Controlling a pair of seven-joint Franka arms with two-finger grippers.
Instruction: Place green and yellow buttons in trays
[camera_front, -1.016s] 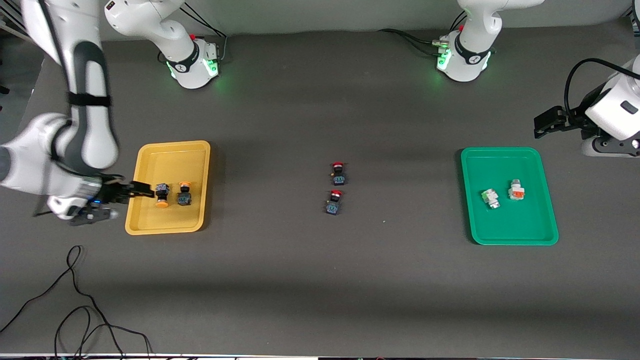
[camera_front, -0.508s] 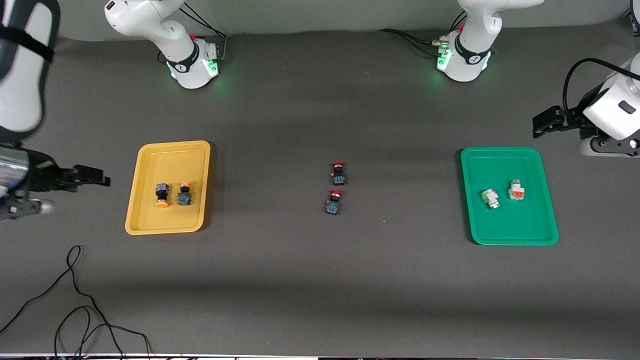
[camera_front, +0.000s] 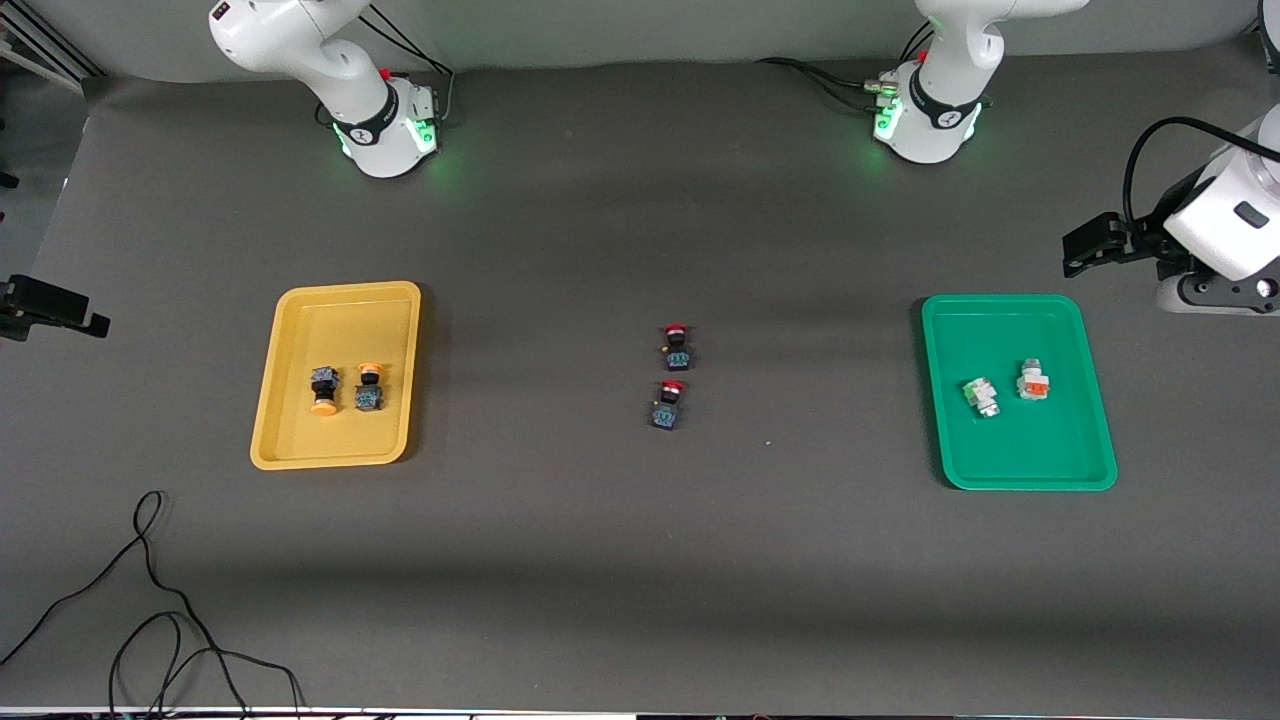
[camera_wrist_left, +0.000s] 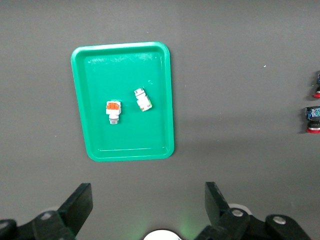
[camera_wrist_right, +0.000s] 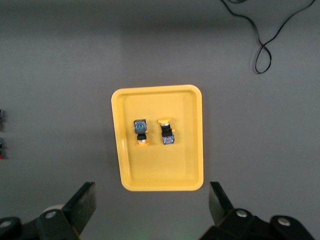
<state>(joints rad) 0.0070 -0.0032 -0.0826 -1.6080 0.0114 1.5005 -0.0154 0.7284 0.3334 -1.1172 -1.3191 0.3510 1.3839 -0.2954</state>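
Hovering open and empty, the left gripper (camera_wrist_left: 145, 210) and right gripper (camera_wrist_right: 150, 210) risk little — four buttons (camera_front: 342, 389) already sit in the trays (camera_front: 300, 455) and two still lie on the table.

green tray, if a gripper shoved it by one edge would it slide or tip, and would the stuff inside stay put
The green tray looks shallow and flat-bottomed, so it would probably slide on the table rather than tip. It appears to be thin plastic, likely light, so it may swivel if pushed off-centre. The two white buttons lie loose inside and might skid or roll.
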